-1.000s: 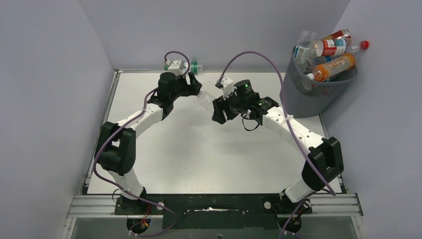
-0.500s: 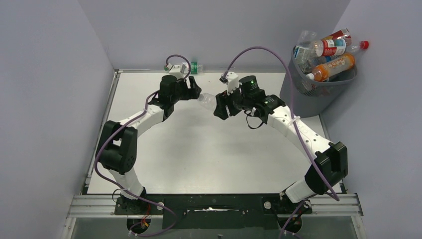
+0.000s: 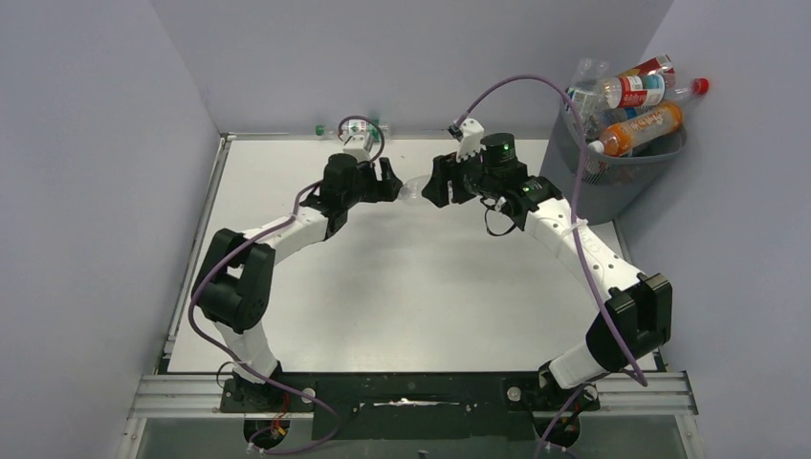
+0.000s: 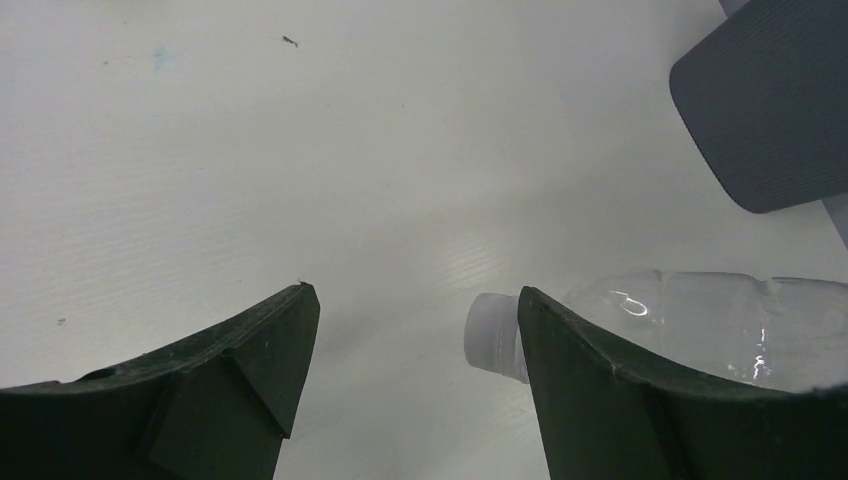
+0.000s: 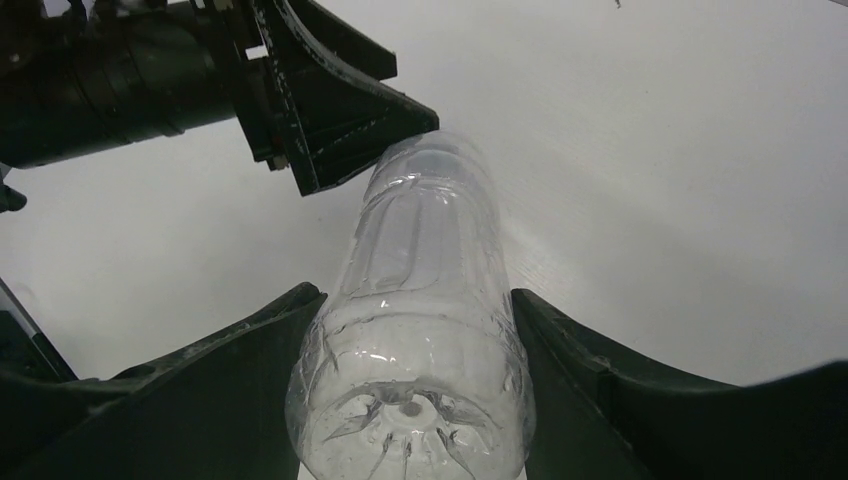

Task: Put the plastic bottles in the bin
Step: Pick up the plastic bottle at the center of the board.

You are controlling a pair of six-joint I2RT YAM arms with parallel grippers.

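A clear, label-less plastic bottle (image 3: 413, 187) with a white cap (image 4: 492, 335) hangs over the far middle of the table. My right gripper (image 3: 438, 185) is shut on its base end (image 5: 415, 400), with both jaws pressed on its sides. My left gripper (image 3: 390, 182) is open, and the cap lies just beside its right finger (image 4: 600, 380), not between the jaws. The dark grey bin (image 3: 602, 186) stands on the table's far right corner with several bottles (image 3: 636, 110) piled above its rim. Another clear bottle with a green cap (image 3: 330, 127) lies at the back edge, partly hidden by the left wrist.
Grey walls close in the table on the left, back and right. A dark grey textured shape (image 4: 765, 100), apparently the bin, fills the upper right of the left wrist view. The left arm's wrist (image 5: 120, 80) sits just beyond the bottle's neck in the right wrist view.
The right gripper has carried the clear bottle toward the back and right, nearer the bin. The left gripper has followed rightward beside the bottle's cap.
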